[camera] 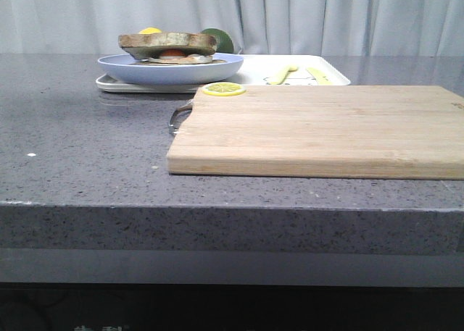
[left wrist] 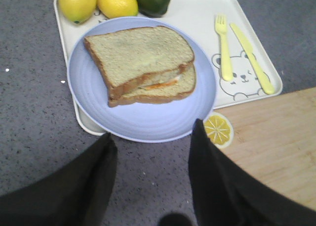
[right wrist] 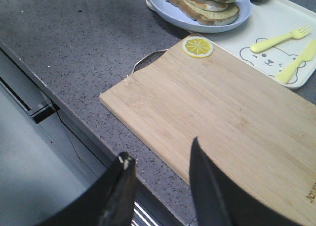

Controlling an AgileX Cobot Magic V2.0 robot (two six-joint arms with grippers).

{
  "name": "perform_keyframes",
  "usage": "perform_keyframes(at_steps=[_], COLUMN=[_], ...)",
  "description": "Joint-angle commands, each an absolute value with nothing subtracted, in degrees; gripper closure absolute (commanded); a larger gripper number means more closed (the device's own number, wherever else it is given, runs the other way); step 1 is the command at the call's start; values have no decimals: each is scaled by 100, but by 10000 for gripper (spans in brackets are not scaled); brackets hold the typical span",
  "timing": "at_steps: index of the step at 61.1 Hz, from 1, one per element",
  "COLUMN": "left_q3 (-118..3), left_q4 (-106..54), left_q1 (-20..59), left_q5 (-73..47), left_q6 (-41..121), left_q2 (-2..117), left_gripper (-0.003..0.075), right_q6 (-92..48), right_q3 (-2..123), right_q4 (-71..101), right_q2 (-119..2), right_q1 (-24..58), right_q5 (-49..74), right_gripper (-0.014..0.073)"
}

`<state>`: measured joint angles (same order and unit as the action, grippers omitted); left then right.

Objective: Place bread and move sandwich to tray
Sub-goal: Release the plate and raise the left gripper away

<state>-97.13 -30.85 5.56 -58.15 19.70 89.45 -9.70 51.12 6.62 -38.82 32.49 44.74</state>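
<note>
Left gripper (left wrist: 150, 159) spread, empty. Sandwich (left wrist: 142, 64) on pale-blue round plate (left wrist: 89, 95) lies at 12 o'clock, near. Right gripper (right wrist: 160, 186) spread, well apart.

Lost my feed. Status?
Left gripper open, right gripper open, both empty. Sandwich assembled on blue plate, plate on tray. Nothing in the way.

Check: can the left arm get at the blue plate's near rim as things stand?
Probably yes. The left gripper hovers with jaws open just short of the blue plate, bare countertop under it; only the lemon slice lies close, off to one side.
</note>
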Motion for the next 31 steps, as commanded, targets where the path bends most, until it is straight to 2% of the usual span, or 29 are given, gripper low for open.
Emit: perform_keyframes(at_steps=[1, 20, 24, 31], left_q3=[-9268, -6991, -6595, -5987], left_q4=[-3283, -2967, -2646, -1938], left_q1=[775, 2075, 2351, 2673], left_q5=[-5312, -4818, -4730, -4676], left_q6=[2224, 2577, 2563, 2022], left_q2=[8250, 6918, 6705, 6276], left_gripper=[374, 377, 400, 485], right_q6=[-984, -984, -984, -984], right_q3=[5268, 5268, 5268, 5268], right_q4=[627, 627, 627, 627], right_q2=[-3877, -3877, -3877, -3877], right_q1=[3212, 3212, 3212, 3212], right_q5=[4075, 4075, 4075, 4075], right_gripper=[296, 296, 296, 296])
